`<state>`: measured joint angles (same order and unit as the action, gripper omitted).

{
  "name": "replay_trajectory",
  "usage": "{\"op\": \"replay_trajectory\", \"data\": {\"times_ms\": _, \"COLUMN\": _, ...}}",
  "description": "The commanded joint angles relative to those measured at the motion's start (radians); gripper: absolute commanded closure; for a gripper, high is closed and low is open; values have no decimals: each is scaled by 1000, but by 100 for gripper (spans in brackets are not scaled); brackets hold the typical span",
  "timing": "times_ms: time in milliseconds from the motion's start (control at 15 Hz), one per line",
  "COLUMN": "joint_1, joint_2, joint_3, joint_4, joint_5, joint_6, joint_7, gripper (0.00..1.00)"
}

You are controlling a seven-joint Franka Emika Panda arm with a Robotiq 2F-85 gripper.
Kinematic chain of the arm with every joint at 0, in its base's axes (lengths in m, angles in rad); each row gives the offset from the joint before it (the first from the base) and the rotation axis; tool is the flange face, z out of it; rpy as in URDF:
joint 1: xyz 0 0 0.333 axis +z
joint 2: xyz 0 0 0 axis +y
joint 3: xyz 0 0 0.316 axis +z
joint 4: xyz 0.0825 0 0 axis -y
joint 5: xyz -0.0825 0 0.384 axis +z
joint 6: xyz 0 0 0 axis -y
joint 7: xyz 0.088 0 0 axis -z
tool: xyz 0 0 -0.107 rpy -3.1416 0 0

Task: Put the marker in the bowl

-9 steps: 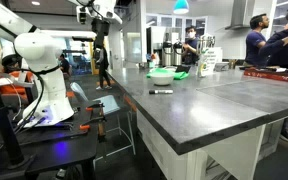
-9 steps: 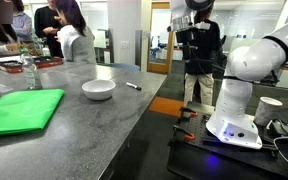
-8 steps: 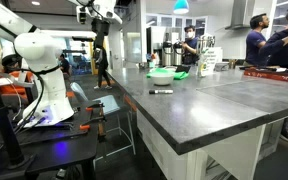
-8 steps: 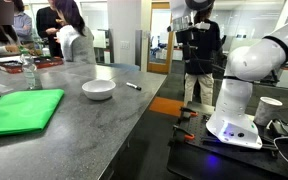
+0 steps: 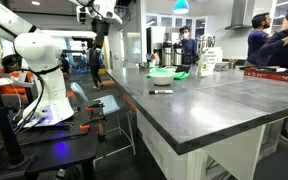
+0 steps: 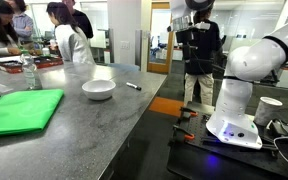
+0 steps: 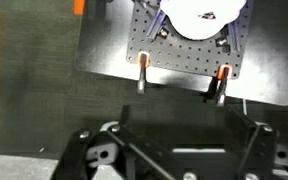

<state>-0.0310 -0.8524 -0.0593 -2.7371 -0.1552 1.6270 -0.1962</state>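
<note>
A black marker [image 5: 161, 91] lies on the grey counter [image 5: 214, 105], also shown in the other exterior view [image 6: 133, 86]. A white bowl [image 6: 98, 89] stands on the counter close to the marker. My gripper [image 5: 104, 14] is held high above the floor between the robot's table and the counter, well away from the counter edge and from both marker and bowl. In the wrist view the gripper [image 7: 182, 130] looks straight down beside the robot's mounting plate [image 7: 189, 50]; its dark fingers [image 7: 119, 125] stand wide apart with nothing between them.
A green cloth [image 6: 19, 110] lies on the counter beyond the bowl. Several people stand at the counter's far end [image 6: 69, 35]. A white cup [image 6: 268, 108] and cables sit on the robot's table. Coffee machines [image 5: 164, 45] stand at the back.
The people in the background have shifted a little. The arm, marker and bowl have not moved.
</note>
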Motion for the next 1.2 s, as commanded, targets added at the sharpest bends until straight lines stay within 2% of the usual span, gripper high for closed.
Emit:
{"op": "replay_trajectory", "data": {"times_ms": 0, "joint_1": 15, "joint_2": 0, "joint_3": -12, "joint_4": 2, "joint_5": -7, "joint_6": -3, "joint_7": 9, "gripper": 0}}
{"op": "replay_trajectory", "data": {"times_ms": 200, "joint_1": 16, "joint_2": 77, "joint_3": -2, "joint_4": 41, "joint_5": 20, "joint_6": 79, "joint_7": 63, "gripper": 0}}
{"op": "replay_trajectory", "data": {"times_ms": 467, "joint_1": 15, "joint_2": 235, "joint_3": 8, "joint_4": 101, "joint_5": 68, "joint_6": 244, "joint_7": 147, "gripper": 0}}
{"op": "replay_trajectory", "data": {"times_ms": 733, "joint_1": -6, "joint_2": 475, "joint_3": 21, "joint_4": 200, "joint_5": 112, "joint_6": 448, "joint_7": 272, "gripper": 0}}
{"op": "replay_trajectory", "data": {"times_ms": 1133, "joint_1": -12, "joint_2": 828, "joint_3": 6, "joint_4": 403, "joint_5": 120, "joint_6": 621, "joint_7": 265, "gripper": 0}}
